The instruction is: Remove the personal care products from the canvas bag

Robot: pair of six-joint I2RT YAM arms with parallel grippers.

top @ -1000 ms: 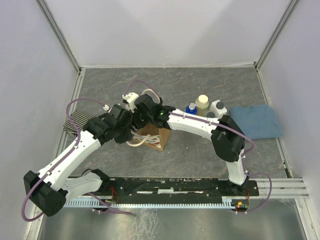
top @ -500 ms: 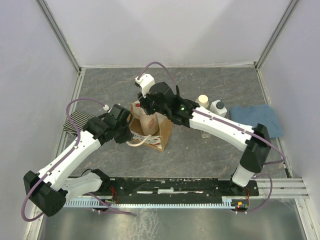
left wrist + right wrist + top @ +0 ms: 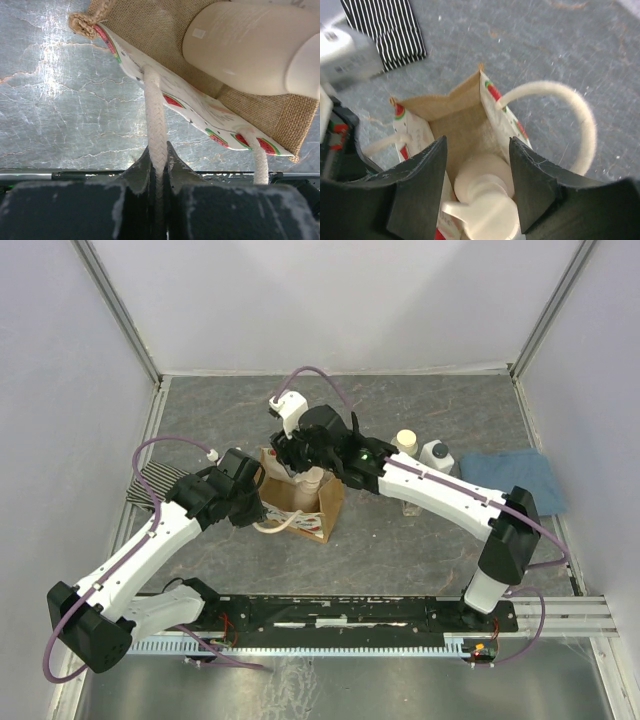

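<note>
Rope handle point(image 3: 155, 110) of the bag point(image 3: 200, 107) sits pinched between the clenched fingers of the left gripper point(image 3: 159, 152), nearest the arm bases on the left of the table point(image 3: 400, 540). Just beyond it the bag stands upright with its mouth open, its white panel printed in red and green facing the near side. A tan pump bottle point(image 3: 487, 192) stands inside the bag. The right gripper point(image 3: 477, 150) hangs over the bag's mouth with one finger on each side of the pump head. I cannot tell whether those fingers press on the bottle or only flank it. The second handle point(image 3: 547, 86) loops out loose beside the bag. Farther back to the right, a pale bottle with a cream cap point(image 3: 405, 443) and a white bottle point(image 3: 436, 454) stand close together on the table. A folded blue cloth point(image 3: 512, 482) lies just beside them. A striped cloth point(image 3: 150, 485) lies at the table's left edge.
</note>
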